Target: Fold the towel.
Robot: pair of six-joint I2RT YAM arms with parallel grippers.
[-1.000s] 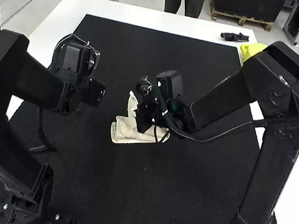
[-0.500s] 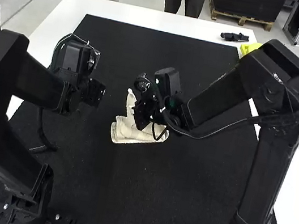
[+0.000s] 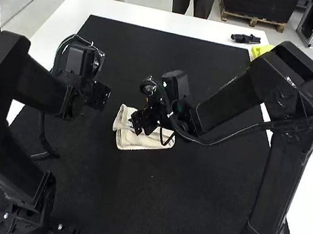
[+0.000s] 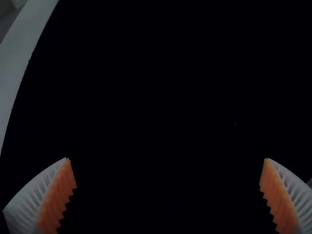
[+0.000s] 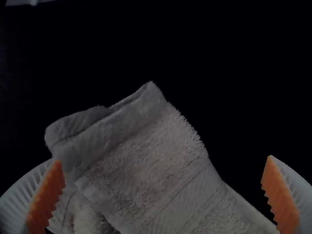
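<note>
The mat (image 3: 148, 200) lies on the bench (image 3: 161, 18), with the towel (image 3: 147, 142) around its middle. The right gripper (image 3: 137, 123) is at the towel, the left gripper (image 3: 100, 97) to its left. A small device (image 3: 245, 39) sits far right, beyond the mat.

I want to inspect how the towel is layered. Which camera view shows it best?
The right wrist view: the towel appears close up, with overlapping layers, edges and a flat woven band visible. The high view shows it smaller, lying on the black mat, partly hidden by the right arm.
</note>
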